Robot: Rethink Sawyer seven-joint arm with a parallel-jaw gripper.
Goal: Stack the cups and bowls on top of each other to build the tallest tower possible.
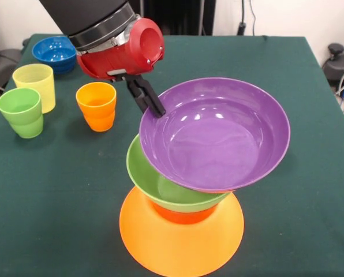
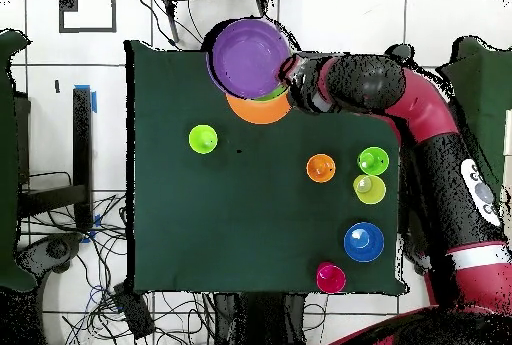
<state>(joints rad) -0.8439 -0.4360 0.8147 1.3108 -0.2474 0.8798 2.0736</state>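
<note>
Gripper [image 1: 154, 108] pinching rim of purple bowl [image 1: 218, 135], tilted on top of green bowl [image 1: 166, 187] and orange bowl [image 1: 180, 239]. Bowl light, stiff, slippery plastic. Thin rim best place to hold.

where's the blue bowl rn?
Front view: the blue bowl sits at the table's far left corner, just behind the pale yellow cup. Overhead it shows lower right, between that cup and the red cup.
</note>
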